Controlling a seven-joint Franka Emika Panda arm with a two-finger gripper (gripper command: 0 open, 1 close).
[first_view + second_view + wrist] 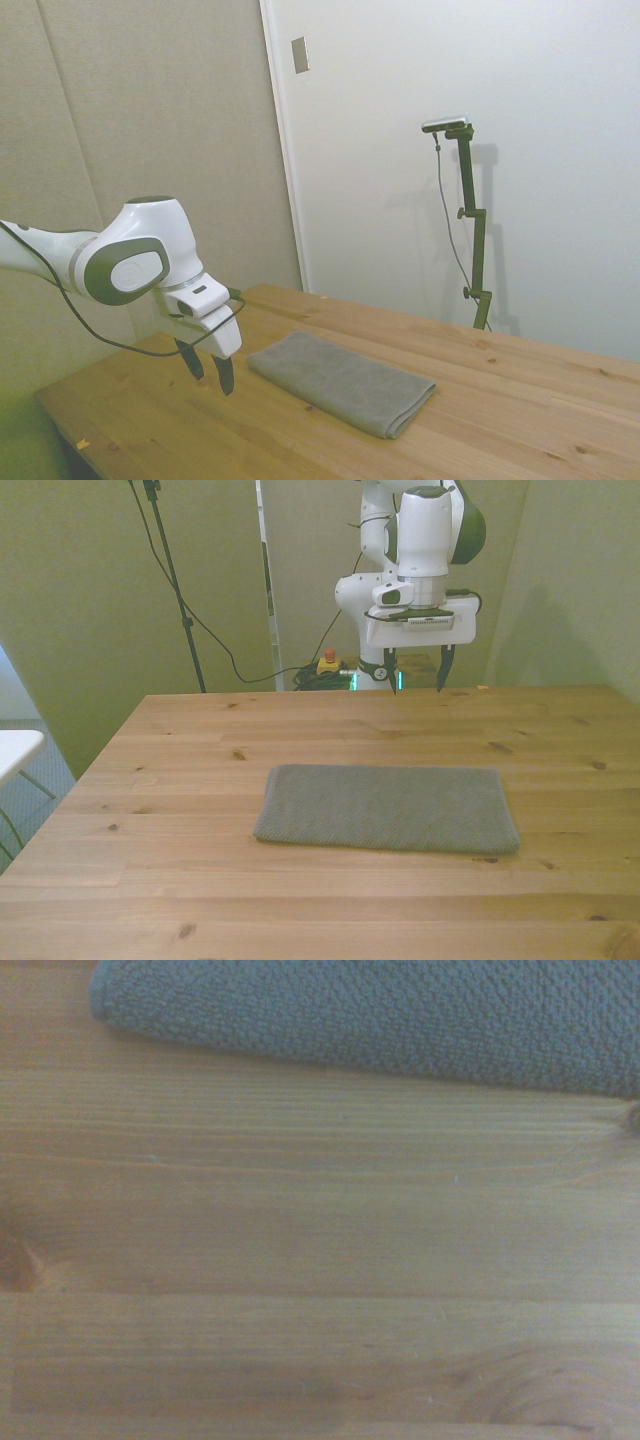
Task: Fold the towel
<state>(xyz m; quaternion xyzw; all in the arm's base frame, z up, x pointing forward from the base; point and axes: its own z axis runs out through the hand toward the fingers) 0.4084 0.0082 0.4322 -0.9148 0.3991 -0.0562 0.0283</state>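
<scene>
Towel (388, 809) lies flat on the wooden table (200, 880), grey, rectangular, already doubled into layers w/ thick rounded edges. It sits below and in front of the gripper (417, 670), on the side away from the robot base, not touching it. In the front view its long side runs across the gripper's finger line, roughly parallel to it; towel is wider than the finger spread and extends past both fingers, more so toward the front view's left.

Gripper hangs in the air above bare wood near the table's far edge, fingers pointing down, set wide apart w/ nothing between them. Fingertips (444, 677) are dark, clear of the table surface. In the side view the gripper (209, 374) is just beside the towel's (340, 383) near corner, w/ a strip of bare table (150, 420) between fingers and cloth.

Wrist view: mostly wood grain (320, 1260), slightly soft focus. One long edge of the towel (380, 1015) plus one rounded corner shows at the frame's border, nubbly terry texture, edge rolled and resting on the wood. A dark knot in the wood sits right by that edge.

Behind the arm: plain wall, cables on the floor by the robot base (365, 630), small red-and-yellow button unit (327, 662) there too.
</scene>
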